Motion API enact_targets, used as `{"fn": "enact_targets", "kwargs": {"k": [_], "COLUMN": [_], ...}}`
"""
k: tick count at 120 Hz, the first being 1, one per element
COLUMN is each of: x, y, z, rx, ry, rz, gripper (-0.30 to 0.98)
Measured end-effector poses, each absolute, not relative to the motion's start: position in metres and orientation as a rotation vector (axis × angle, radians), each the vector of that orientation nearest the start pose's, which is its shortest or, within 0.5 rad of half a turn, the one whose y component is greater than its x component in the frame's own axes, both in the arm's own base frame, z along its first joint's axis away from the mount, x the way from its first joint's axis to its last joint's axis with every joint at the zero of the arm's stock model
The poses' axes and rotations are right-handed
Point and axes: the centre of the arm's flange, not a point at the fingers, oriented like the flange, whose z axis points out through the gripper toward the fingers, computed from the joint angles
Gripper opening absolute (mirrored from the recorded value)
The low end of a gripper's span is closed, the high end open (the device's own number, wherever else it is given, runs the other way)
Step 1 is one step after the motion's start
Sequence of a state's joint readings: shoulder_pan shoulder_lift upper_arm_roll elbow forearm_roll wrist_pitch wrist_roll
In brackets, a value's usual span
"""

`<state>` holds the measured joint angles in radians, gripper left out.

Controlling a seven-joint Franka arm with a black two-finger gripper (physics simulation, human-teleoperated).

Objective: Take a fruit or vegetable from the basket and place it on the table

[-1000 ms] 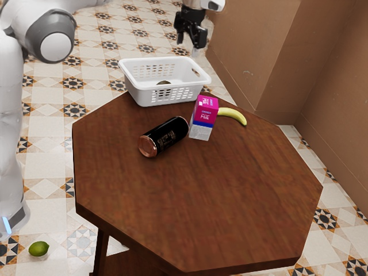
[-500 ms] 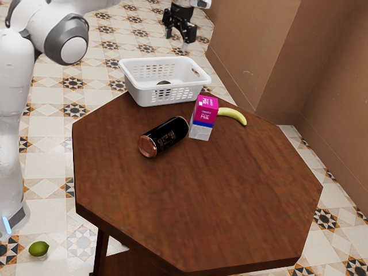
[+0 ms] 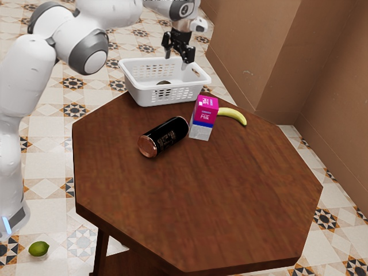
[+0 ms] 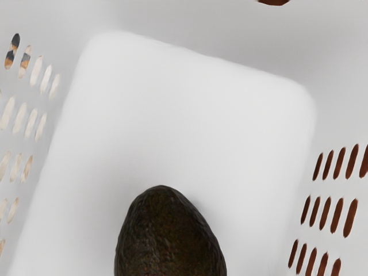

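The pincer [image 3: 176, 62] hangs above the white basket [image 3: 140, 92], its 2 fingers spread wide. Below the pincer and apart from it, 1 dark avocado [image 4: 169, 236] lies on the basket's floor

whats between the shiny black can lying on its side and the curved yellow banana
An upright magenta, blue and grey milk carton stands between the black can and the yellow banana, as the exterior view shows.
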<state>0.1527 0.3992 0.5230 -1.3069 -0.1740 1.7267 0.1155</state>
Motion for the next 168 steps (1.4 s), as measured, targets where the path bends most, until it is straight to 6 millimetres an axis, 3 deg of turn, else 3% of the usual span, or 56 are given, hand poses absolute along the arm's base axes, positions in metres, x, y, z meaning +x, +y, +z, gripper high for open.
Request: {"fn": "enact_targets", "kwargs": {"k": [32, 64, 126, 168], "x": [0.575, 0.563, 0.550, 0.555], "y": [0.354, 0.346, 0.372, 0.383], "z": [0.517, 0.487, 0.469, 0.434], "rx": [-3.022, -3.058, -3.026, -3.029], "ry": [-0.851, -0.865, -0.931, -0.970], "rz": [-0.067, 0.026, 0.069, 0.118], "gripper": [0.69, 0.68, 0.69, 0.69]}}
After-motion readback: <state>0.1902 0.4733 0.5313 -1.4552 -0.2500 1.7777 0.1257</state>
